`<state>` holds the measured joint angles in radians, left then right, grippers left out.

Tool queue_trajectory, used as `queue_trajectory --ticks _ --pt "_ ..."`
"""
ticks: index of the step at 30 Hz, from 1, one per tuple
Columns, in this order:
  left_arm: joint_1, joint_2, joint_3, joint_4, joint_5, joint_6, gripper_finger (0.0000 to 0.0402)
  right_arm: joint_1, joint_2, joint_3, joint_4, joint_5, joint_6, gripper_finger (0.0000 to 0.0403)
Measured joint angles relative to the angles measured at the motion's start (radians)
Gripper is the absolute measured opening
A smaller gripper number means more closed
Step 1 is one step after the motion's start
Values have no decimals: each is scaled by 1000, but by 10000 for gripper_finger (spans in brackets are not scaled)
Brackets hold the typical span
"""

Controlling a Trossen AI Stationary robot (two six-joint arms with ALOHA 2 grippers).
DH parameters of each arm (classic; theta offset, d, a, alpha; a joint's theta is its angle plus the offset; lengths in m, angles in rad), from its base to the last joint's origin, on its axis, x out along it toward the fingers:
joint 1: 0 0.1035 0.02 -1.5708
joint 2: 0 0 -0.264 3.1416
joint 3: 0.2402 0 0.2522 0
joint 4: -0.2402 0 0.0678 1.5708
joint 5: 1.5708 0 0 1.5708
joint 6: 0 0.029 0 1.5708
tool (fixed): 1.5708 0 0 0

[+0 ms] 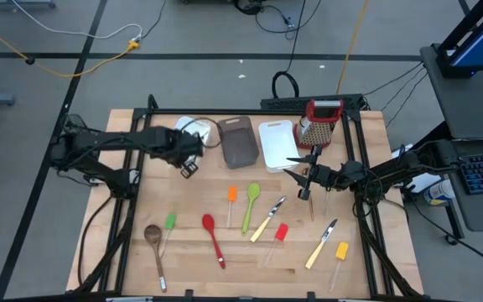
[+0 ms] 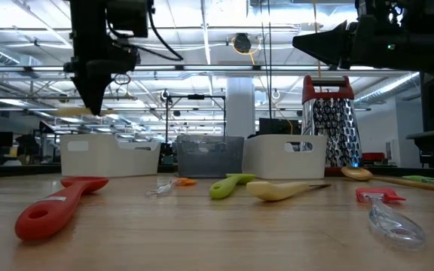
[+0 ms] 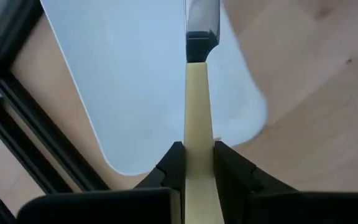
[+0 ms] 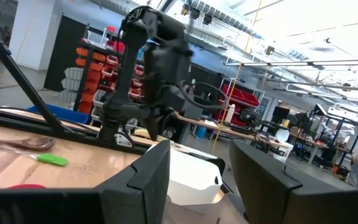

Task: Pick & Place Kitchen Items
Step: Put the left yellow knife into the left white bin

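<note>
A: Checking left tool (image 3: 197, 155) first. Pressed onto the handle of a cream-handled knife (image 3: 197, 106), one finger on each side, blade pointing straight out ahead of the wrist.

B: And where, relative to the grey tub (image 1: 238, 140)?

A: Just to the left-arm side of the grey tub, hovering over the left white tub (image 3: 135, 93). Knife held in the air, not touching anything but the fingers.

B: Key relation?

A: Long axis of the knife versus that tub. Blade end well over the pale tub floor, handle end crossing the rounded corner of the rim, bare tabletop (image 1: 191, 201) beyond it. So probably needs nudging further in along the knife's own axis before letting go, otherwise risks landing across the rim.

B: Right tool (image 4: 197, 180)?

A: Fingers spread, holding nothing, waiting on the right-arm side of the grey tub, near the other white tub (image 1: 277, 144) and the grater (image 1: 319, 122). Clearly farther from the drop spot, so the left arm's job.

B: Other items?

A: Lying flat on the near side of the grey tub: green spoon (image 1: 251, 205), red spoon (image 1: 213, 236), more besides. Not yet picked.
</note>
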<state>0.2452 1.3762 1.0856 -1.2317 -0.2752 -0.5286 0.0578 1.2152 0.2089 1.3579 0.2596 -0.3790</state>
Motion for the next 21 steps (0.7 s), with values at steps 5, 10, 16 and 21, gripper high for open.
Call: queue_trajectory --ticks 5,10,16,21 --pt "138 20 1 -32 106 143 48 0 0 0 0 0 -1 160" --pt "232 71 1 -86 118 233 49 0 0 0 0 0 -8 160" --pt "303 130 2 -89 118 305 50 -13 0 0 -1 0 -19 160" --pt "341 191 1 -98 118 381 51 -36 0 0 -12 0 7 160"
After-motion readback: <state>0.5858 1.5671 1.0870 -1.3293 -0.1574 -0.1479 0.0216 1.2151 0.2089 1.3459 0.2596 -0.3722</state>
